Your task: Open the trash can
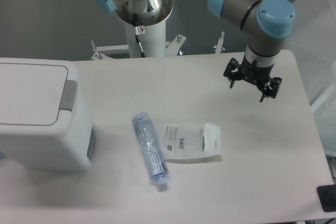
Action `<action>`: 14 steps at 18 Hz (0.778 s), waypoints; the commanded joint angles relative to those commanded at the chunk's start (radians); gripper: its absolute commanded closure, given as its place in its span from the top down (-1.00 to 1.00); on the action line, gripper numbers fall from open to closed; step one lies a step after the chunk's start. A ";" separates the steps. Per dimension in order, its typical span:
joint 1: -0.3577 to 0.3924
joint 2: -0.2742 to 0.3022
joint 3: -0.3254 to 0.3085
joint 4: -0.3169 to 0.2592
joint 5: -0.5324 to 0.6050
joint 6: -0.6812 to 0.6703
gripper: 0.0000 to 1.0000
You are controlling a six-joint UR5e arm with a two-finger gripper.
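Camera view, landmark: the trash can [39, 121], a large boxy white plastic bin with rounded corners, stands at the left end of the table [252, 171] and runs out of the picture on its left side.

Lid: flat, white, down on the bin; judged from this, the opening is not yet done.

Push-button [68, 95]: a grey rectangle on the bin's top at the lid's right edge, the side that faces the rest of the table. Its long axis runs from the far side of the bin toward the near side.

Gripper [252, 78]: hangs above the table, well apart from the trash can and off to its right, a little farther back than the button. Its two black fingers are spread with bare table showing between them; it holds nothing.

Deciding relation: the button lies far to the left of the gripper and slightly nearer the camera, so the coming move looks like a long sideways crossing followed by a downward press.

Plastic bottle [149, 148]: lies on its side to the right of the trash can, near it but not touching, cap end toward the camera.

Flat white packet [191, 141]: lies to the right of the bottle, just beside it; whether they touch I cannot tell.

Path: both lie low on the table and nearer the camera than a straight line from gripper to button.
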 joint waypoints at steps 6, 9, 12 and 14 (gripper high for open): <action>-0.002 0.000 -0.002 0.002 0.000 0.000 1.00; -0.005 0.000 -0.002 0.000 0.000 0.003 1.00; -0.014 -0.003 -0.017 0.000 0.006 0.000 1.00; -0.014 0.003 -0.054 0.015 0.002 -0.005 1.00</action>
